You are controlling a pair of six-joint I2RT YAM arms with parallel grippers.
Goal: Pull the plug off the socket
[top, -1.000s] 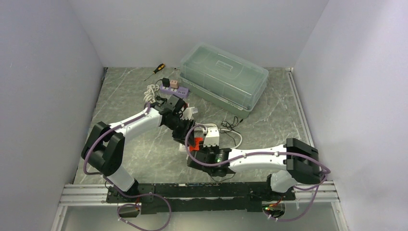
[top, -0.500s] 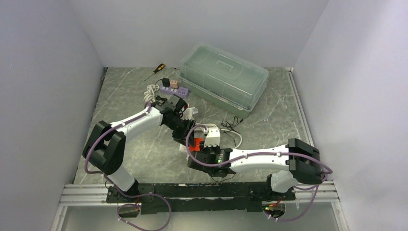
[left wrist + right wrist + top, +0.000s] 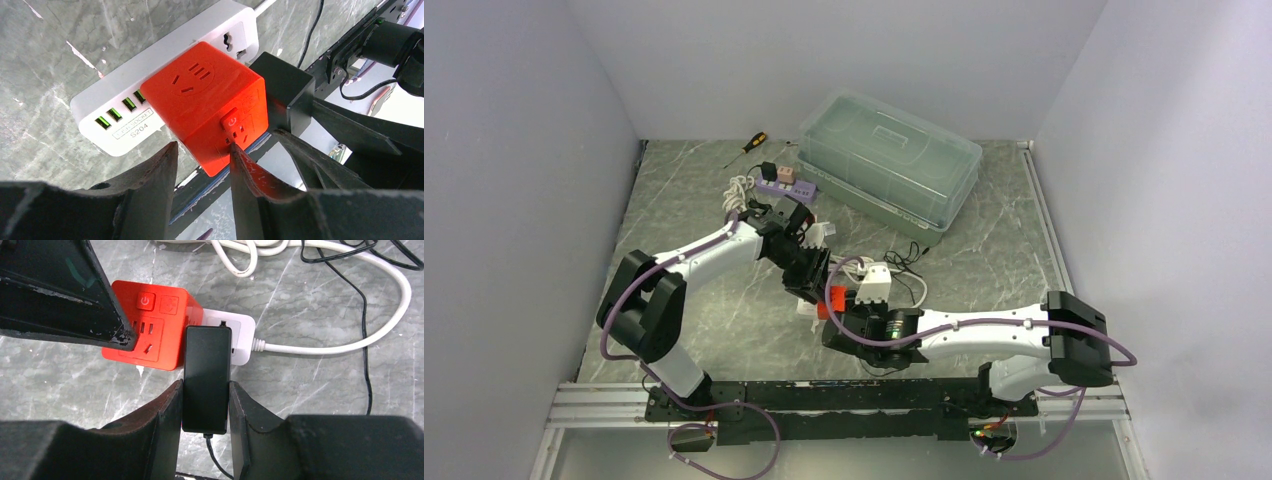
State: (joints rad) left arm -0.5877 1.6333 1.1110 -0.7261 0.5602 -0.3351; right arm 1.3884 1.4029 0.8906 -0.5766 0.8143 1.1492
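Standing next to this rig, and the wrist cams tell way more than the overhead one. From above you mostly get two arms meeting mid-surface over a tangle, plus stuff the wrists never see: a big pale green see-through plastic box with a lid (image 3: 889,160) at the back, a small screwdriver with an orange and black handle (image 3: 750,145) near the far left corner, and a little purple power strip (image 3: 784,185) just beside the box, all on the grey marble-look surface (image 3: 1004,250). The right wrist view is where the task's thing shows up properly. The black rectangular plug adapter (image 3: 206,360) is clamped flat between the two fingers of the right pincer (image 3: 205,386), its far end off the end of the white plastic power strip (image 3: 110,100). That view also shows the thick white cable (image 3: 350,342) leaving the strip and a thin black cord (image 3: 367,365) looping past it. The left wrist view gives the other side. The left pincer (image 3: 202,146) is closed on a lower corner of the orange-red cube-shaped socket block (image 3: 205,95) that sits on the strip just beside the adapter, one finger right by its power button. Only that cam shows the row of green ports along the strip.
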